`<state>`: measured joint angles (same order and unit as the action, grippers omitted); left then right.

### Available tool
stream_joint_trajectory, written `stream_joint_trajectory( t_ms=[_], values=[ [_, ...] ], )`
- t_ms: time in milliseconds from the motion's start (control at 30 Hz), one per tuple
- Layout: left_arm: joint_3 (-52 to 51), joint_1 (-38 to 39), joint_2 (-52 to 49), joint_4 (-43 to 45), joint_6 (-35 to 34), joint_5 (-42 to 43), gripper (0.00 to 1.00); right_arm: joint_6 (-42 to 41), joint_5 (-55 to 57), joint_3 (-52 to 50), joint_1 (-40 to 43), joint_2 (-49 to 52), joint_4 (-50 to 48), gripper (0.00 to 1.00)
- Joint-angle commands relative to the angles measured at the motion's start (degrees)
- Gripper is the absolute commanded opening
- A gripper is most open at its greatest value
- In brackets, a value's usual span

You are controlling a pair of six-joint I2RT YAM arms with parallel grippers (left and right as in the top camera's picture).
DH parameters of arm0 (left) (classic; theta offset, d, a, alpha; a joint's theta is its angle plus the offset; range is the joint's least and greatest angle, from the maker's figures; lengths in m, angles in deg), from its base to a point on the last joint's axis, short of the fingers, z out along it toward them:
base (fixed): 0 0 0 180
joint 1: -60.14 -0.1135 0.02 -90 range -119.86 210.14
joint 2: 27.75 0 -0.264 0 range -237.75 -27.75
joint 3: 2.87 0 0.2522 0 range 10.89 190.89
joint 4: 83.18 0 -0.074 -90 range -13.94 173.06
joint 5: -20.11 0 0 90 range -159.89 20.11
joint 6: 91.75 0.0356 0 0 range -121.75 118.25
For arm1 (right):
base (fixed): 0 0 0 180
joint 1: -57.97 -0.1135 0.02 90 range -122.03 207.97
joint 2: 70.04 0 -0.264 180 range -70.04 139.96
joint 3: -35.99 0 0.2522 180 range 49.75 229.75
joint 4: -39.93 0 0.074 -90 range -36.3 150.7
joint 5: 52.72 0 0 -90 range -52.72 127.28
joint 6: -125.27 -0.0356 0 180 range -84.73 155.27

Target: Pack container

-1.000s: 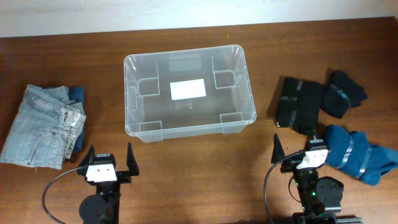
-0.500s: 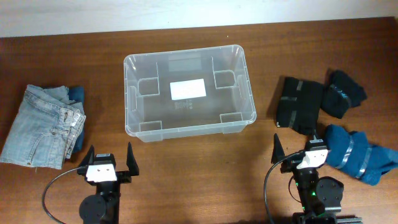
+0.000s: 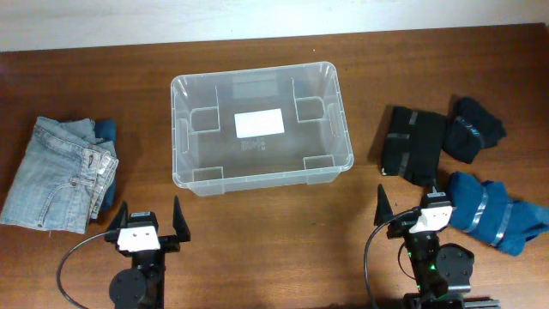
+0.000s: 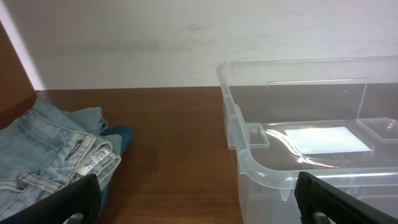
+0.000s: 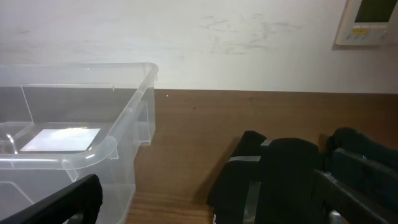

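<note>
Both sets of jaws stand spread wide with nothing between them. The left gripper (image 3: pixel 150 210) sits at the lower left of the overhead frame and the right gripper (image 3: pixel 410 206) at the lower right, both over bare wood of the table (image 3: pixel 274 249).

At the far left lies a folded pair of light-blue jeans (image 3: pixel 60 176), with a darker blue cloth (image 3: pixel 105 130) showing at its upper right corner. In the upper middle of the frame stands the container (image 3: pixel 262 178), a clear plastic bin, upright and apart from the clothes on either side. It holds nothing, and a white label (image 3: pixel 258 124) shows on its base. In the left wrist view its near corner fills the right half of the frame.

Right of the bin lies a folded black garment with grey stripes (image 3: pixel 413 146), and a second black piece (image 3: pixel 476 129) touches it at the upper right. Below these, a blue garment with grey bands (image 3: pixel 493 215) lies just beside the right gripper. A white wall panel (image 5: pixel 372 18) shows at the upper right of the right wrist view.
</note>
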<state>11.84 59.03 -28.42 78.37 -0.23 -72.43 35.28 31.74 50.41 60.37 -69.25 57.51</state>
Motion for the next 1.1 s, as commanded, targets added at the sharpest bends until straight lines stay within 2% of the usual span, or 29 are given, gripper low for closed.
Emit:
stream_joint_trajectory(
  t_ms=[0, 133, 300, 367, 500, 700, 833, 933, 1067],
  values=[
    [-0.4, -0.2, 0.4, 0.3, 0.7, -1.0, 0.99, -0.1, -0.9, -0.3, 0.3, -0.6, 0.1, 0.98],
    [-0.4, -0.2, 0.4, 2.8, 0.6, 2.8, 0.99, -0.1, -0.9, -0.3, 0.3, -0.6, 0.1, 0.98],
    [-0.2, -0.2, -0.1, 17.7, -15.5, 1.6, 0.99, -0.1, -0.9, -0.3, 0.3, -0.6, 0.1, 0.98],
    [1.2, -0.5, -1.4, 18.8, -18.7, 0.7, 0.99, 0.0, -0.9, -0.3, 0.3, -0.6, 0.1, 0.98],
    [7.2, -2.5, -7.9, 15.8, -18.8, 2.2, 0.99, -0.1, -0.9, -0.3, 0.3, -0.6, 0.1, 0.98],
    [23.6, -6.8, -27.4, 12.4, -18.8, 10.5, 0.99, -0.1, -0.9, -0.3, 0.3, -0.6, 0.1, 0.98],
    [36.9, -8.6, -41.2, 5.7, -18.8, 13.5, 0.99, -0.1, -0.9, -0.3, 0.3, -0.6, 0.1, 0.98],
    [50.9, -9.0, -54.3, -2.8, -18.8, 21.4, 0.99, -0.1, -0.9, -0.3, 0.3, -0.6, 0.1, 0.98],
    [60.0, -8.8, -64.9, -7.1, -18.8, 32.5, 0.99, -0.1, -0.9, -0.3, 0.3, -0.6, 0.1, 0.98]
  ],
)
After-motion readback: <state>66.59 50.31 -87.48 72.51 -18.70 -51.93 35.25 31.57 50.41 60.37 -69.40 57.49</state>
